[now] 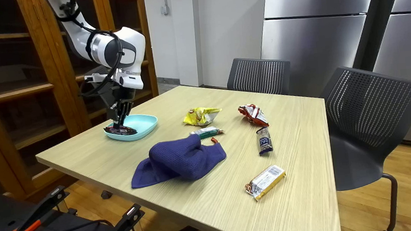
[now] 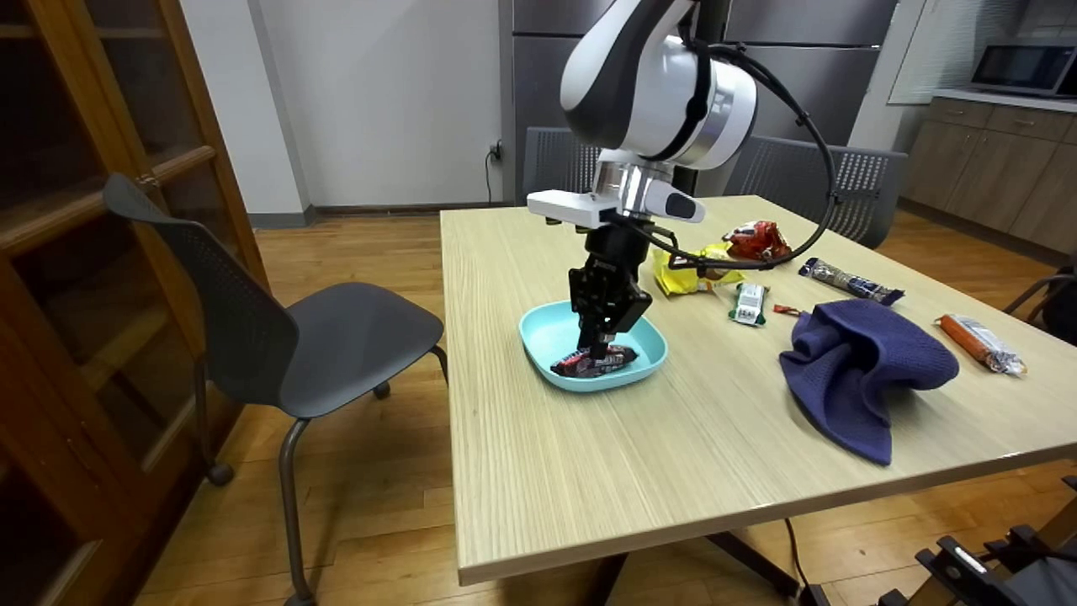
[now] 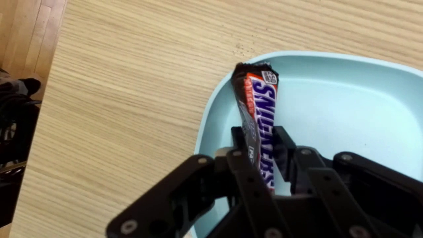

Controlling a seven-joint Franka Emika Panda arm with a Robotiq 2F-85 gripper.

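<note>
So I'm standing here watching, and the black two-fingered metal pincer [image 3: 258, 134] looks to be letting go of the slim, dark-brown, plastic-wrapped Snickers bar [image 3: 261, 99], with a pad beside each long side. The bar sits inside the shallow, round-cornered turquoise plastic dish [image 3: 347, 115] on the pale wood-grain tabletop [image 3: 132, 99], off to one side of it, one end up against the wall by the rim. Can't tell if it's lying flat or tipped a touch. Doing this bit well, imo: don't squeeze again, since a wrapped candy bar would probably dent, keep the pads square to its sides, and keep any motion straight up or down so that end doesn't snag the rim and drag the dish along. View-wise, the wrist view is the place to read the lettering, see both pads properly and spot the tiny dark crumbs [image 3: 243, 48] just outside the dish. What it misses: both exterior views have the rumpled navy waffle-weave cloth [image 1: 183, 159], the crumpled yellow foil snack bag [image 1: 200, 116] and the small green-and-white wrapped bar [image 1: 207, 132], all apart from the dish. The boxy dark-fronted microwave [image 2: 1025, 67] only turns up in an exterior view.
</note>
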